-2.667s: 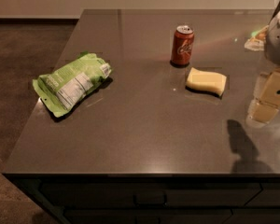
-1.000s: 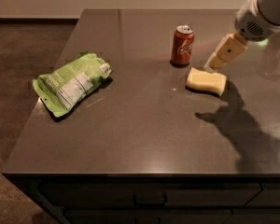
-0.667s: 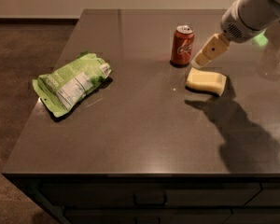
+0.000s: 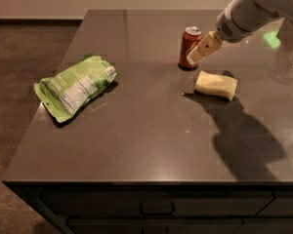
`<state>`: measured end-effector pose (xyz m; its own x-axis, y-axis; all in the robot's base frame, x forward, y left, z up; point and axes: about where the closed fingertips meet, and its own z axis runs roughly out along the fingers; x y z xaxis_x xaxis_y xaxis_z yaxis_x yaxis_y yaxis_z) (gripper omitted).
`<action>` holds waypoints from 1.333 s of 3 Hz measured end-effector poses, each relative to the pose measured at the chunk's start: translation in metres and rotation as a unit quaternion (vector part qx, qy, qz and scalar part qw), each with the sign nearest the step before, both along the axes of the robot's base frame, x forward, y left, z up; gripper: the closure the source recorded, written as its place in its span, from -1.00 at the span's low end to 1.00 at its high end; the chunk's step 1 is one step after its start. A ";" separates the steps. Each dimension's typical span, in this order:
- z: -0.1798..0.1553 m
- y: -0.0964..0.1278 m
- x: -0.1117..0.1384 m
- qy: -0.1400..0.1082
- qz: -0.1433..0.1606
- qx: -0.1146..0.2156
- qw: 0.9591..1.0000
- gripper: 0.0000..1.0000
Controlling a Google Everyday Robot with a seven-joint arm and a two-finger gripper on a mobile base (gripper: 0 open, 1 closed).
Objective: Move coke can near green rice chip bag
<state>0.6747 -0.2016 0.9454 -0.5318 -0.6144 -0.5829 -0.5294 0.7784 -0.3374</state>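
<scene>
The coke can (image 4: 189,45), red with a silver top, stands upright at the back middle of the dark table (image 4: 136,130). The green rice chip bag (image 4: 75,86) lies flat near the table's left edge, its white label panel facing up. My gripper (image 4: 201,49) comes in from the upper right on a white arm. Its cream fingers hang right beside the can's right side and overlap it in view. I cannot tell whether they touch the can.
A pale yellow sponge block (image 4: 215,84) lies just right of and in front of the can, under the arm. The arm's shadow falls across the table's right part. Brown carpet floor lies left of the table.
The gripper has moved from the table's right edge leftward and toward the can, ending beside it. The can, bag and sponge have not moved.
</scene>
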 end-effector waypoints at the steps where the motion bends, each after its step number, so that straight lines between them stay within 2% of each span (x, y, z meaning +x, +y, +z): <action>1: -0.010 0.012 0.026 0.000 -0.019 0.027 0.999 -1.00; 3: -0.027 0.039 0.057 0.019 -0.016 0.059 0.998 -1.00; 4: -0.031 0.049 0.067 0.030 0.000 0.075 0.997 -0.73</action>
